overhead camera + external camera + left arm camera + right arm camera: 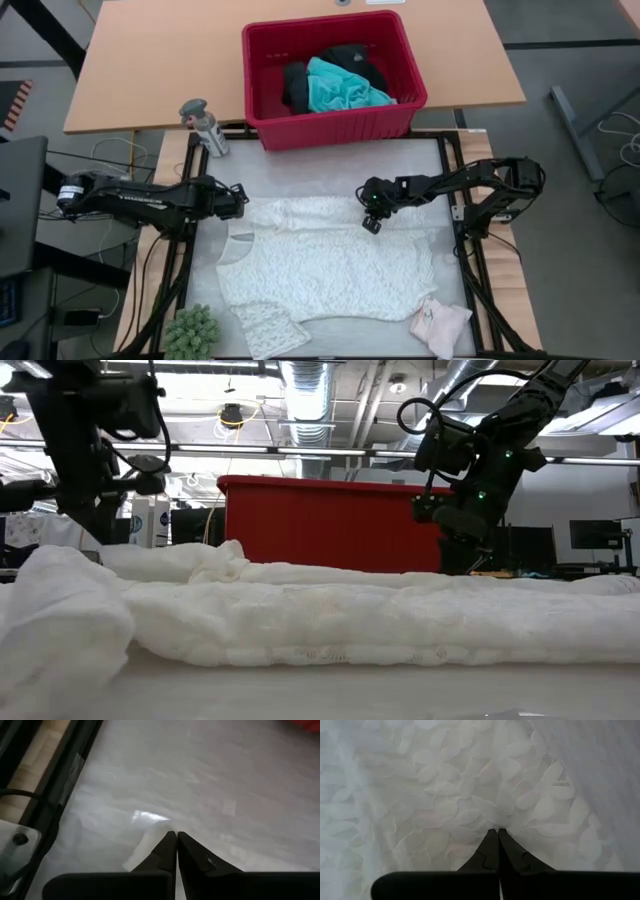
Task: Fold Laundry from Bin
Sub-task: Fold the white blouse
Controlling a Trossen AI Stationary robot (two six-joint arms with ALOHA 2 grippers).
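A white lacy top (330, 265) lies spread flat on the table's grey mat, with one sleeve (268, 328) toward the near edge. My right gripper (371, 224) is shut and points down over the top's far edge, right of the middle. My left gripper (240, 200) is shut just left of the top's far left corner. The red bin (330, 128) stands behind the mat and holds a turquoise shirt (340, 90) and black clothing (295, 85). A small pale pink-white piece (442, 325) lies at the mat's near right corner. My left gripper (176, 835) slants down with its shut tips beside a bit of white cloth (145, 847) on the mat; whether it touches the cloth I cannot tell. My right gripper (497, 831) points its shut tips down at the lace (470, 820), which lies flat and unbunched; whether the tips touch it I cannot tell.
A spray bottle (205, 125) stands at the mat's far left corner, close to my left arm. A small green plant (190, 332) sits at the near left corner. Black frame rails (180, 270) run along both sides of the mat. Bare mat shows between the top and the bin.
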